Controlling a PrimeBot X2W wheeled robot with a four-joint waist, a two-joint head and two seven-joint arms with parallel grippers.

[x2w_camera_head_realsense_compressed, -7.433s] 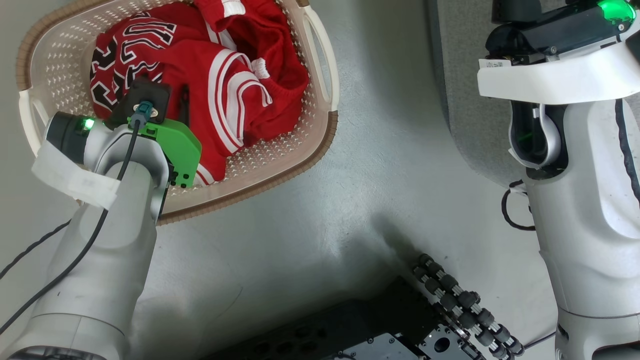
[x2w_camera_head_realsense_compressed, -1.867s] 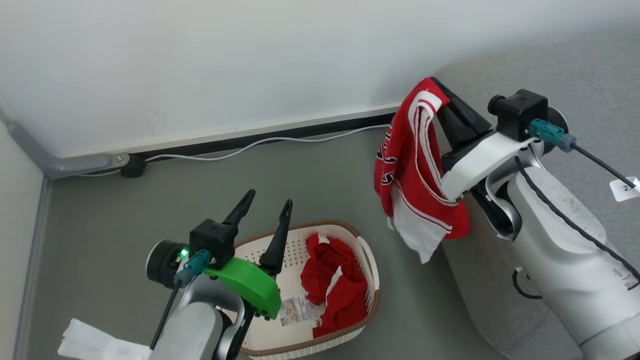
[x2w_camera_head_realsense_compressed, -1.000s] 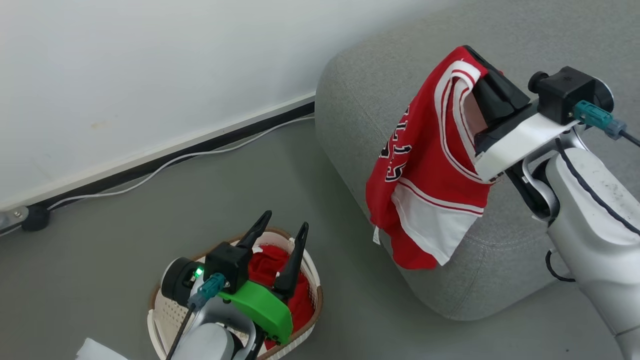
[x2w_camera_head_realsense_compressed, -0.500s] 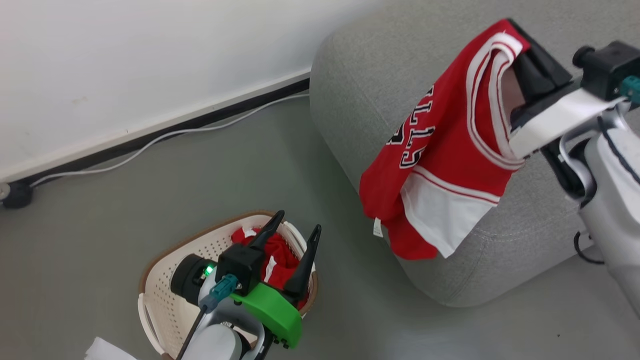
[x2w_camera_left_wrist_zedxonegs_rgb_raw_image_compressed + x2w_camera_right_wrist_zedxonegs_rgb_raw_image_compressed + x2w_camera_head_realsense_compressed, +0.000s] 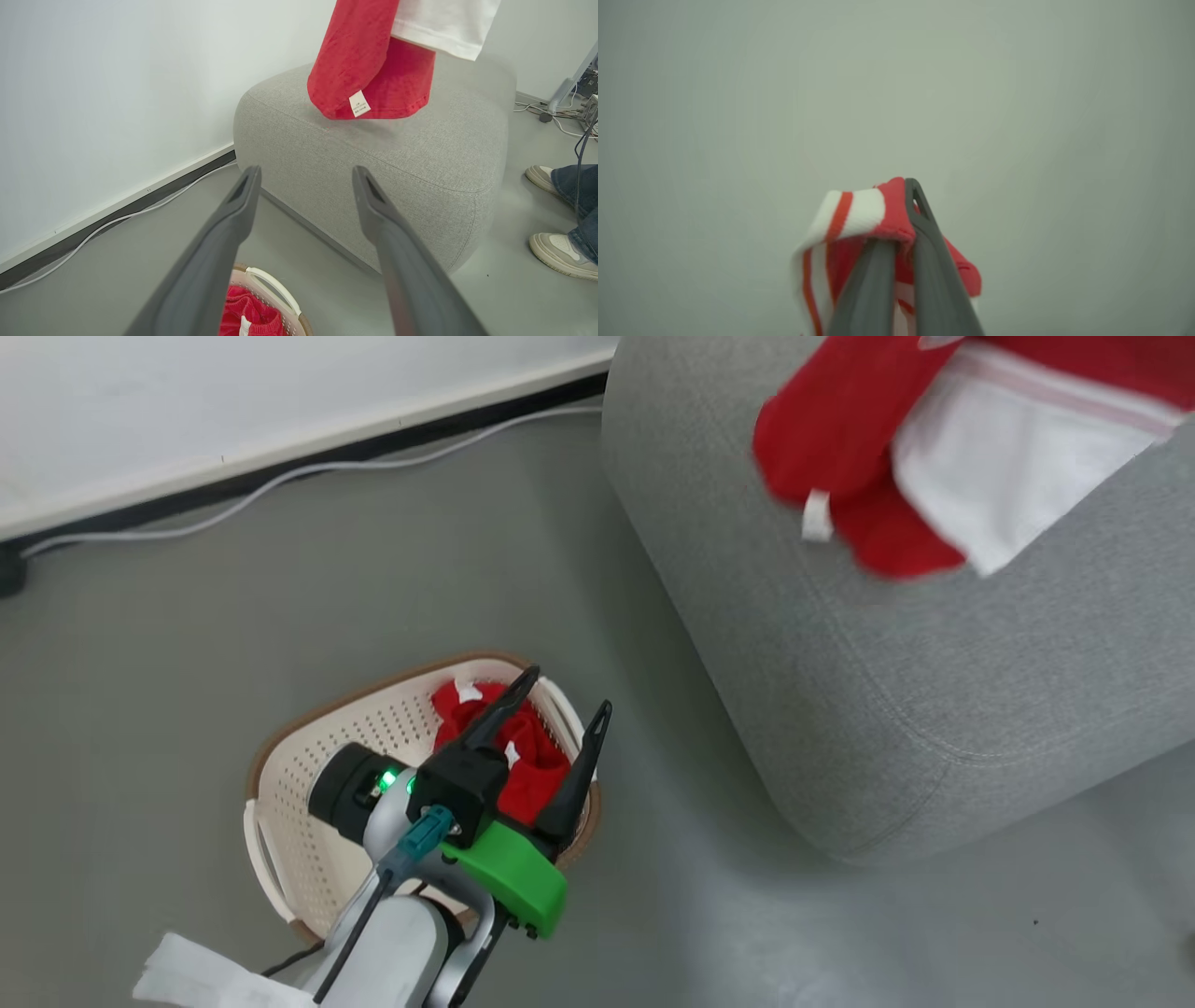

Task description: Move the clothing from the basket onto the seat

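The red jersey with its white inner side hangs over the light-grey seat at the upper right. In the left wrist view the jersey's hem hangs just over the seat's top; I cannot tell whether they touch. My right gripper is shut on the jersey's striped trim. The cream basket stands on the floor at the lower left with the red shorts inside. My left gripper stays open and empty above the basket's right end, its fingers pointing at the seat.
A white wall with a dark baseboard and a white cable runs behind the basket. A person's shoes and jeans stand on the grey floor right of the seat. More cables lie beyond it.
The head camera has tilted down, so the right arm has left its picture. The jersey now hangs higher and farther over the seat. The left gripper remains open above the basket.
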